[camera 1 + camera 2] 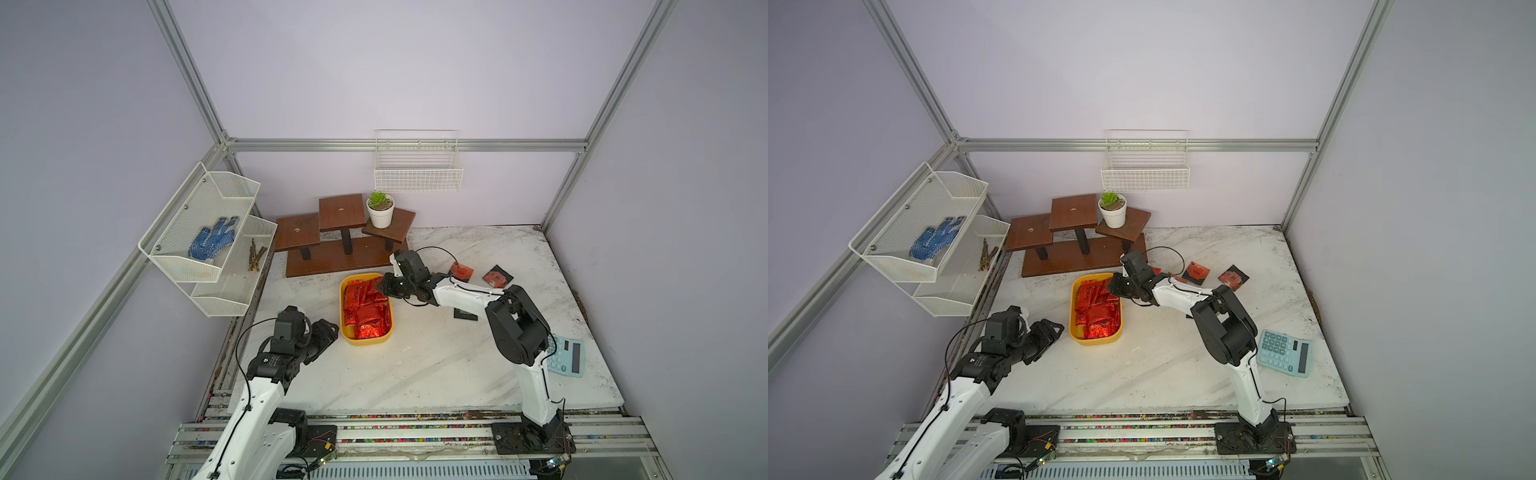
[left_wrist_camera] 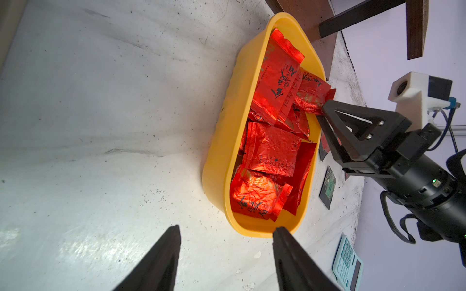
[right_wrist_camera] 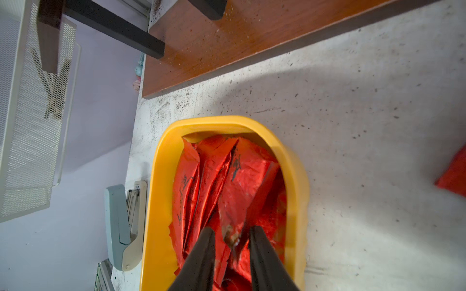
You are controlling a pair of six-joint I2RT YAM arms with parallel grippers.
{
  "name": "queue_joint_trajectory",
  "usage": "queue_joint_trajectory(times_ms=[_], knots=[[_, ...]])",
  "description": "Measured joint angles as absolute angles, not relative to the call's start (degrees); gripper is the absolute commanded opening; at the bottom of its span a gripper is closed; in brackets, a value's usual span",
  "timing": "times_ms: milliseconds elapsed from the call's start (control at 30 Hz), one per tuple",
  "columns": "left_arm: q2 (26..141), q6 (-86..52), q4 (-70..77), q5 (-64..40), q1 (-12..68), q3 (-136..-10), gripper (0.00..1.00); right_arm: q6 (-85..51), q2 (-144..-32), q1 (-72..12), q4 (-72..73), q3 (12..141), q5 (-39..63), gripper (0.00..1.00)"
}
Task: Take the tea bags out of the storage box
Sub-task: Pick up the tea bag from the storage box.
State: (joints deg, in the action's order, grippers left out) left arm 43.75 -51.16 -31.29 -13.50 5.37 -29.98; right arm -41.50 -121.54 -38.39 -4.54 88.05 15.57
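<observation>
In the storage box (image 1: 368,340) lie tea bags (image 1: 365,311) — calculator (image 1: 567,356) well right (packets (image 1: 496,277), perhaps three, behind it).

Two cameras sat side by side, high above the robot's end of the table (image 1: 415,374), looking down and forward, so both top views took in the same whole tabletop. The left wrist camera looked low and close along the surface, past the left gripper (image 2: 228,229), at the yellow storage box (image 2: 227,126) with the right gripper (image 2: 322,113) beyond it. The right wrist camera hung nearest, looking down between its fingers (image 3: 205,252) onto the tea bags (image 3: 214,176); all four views shared that box.
</observation>
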Motion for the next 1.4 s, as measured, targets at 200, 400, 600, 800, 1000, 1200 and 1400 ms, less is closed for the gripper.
queue_joint_trajectory(times_ms=[200,400,600,800,1000,1200,1400], knots=[[43.35,-51.13,-32.10,-13.54,5.26,-29.98,0.62,-41.93,-121.54,-38.44,-4.56,88.84,14.74,0.07],[43.31,-50.76,-32.38,-13.56,5.26,-30.00,0.62,-41.85,-121.51,-38.54,-4.56,88.71,14.63,0.00],[43.31,-50.30,-32.36,-14.63,5.26,-30.00,0.61,-41.30,-119.33,-38.70,-4.49,85.49,14.46,0.00],[43.55,-50.26,-32.27,-16.32,5.26,-30.26,0.59,-39.90,-113.12,-38.70,-4.78,82.63,13.47,0.00],[43.66,-50.37,-32.18,-17.72,5.28,-30.92,0.58,-38.46,-106.43,-38.22,-4.78,80.51,12.27,0.00],[44.47,-50.61,-31.40,-17.76,7.07,-32.03,0.58,-38.13,-100.38,-36.29,-4.64,74.89,12.32,0.00],[48.62,-51.68,-29.61,-16.21,14.06,-33.87,0.57,-38.26,-92.58,-30.89,-3.86,66.06,13.52,0.00]])
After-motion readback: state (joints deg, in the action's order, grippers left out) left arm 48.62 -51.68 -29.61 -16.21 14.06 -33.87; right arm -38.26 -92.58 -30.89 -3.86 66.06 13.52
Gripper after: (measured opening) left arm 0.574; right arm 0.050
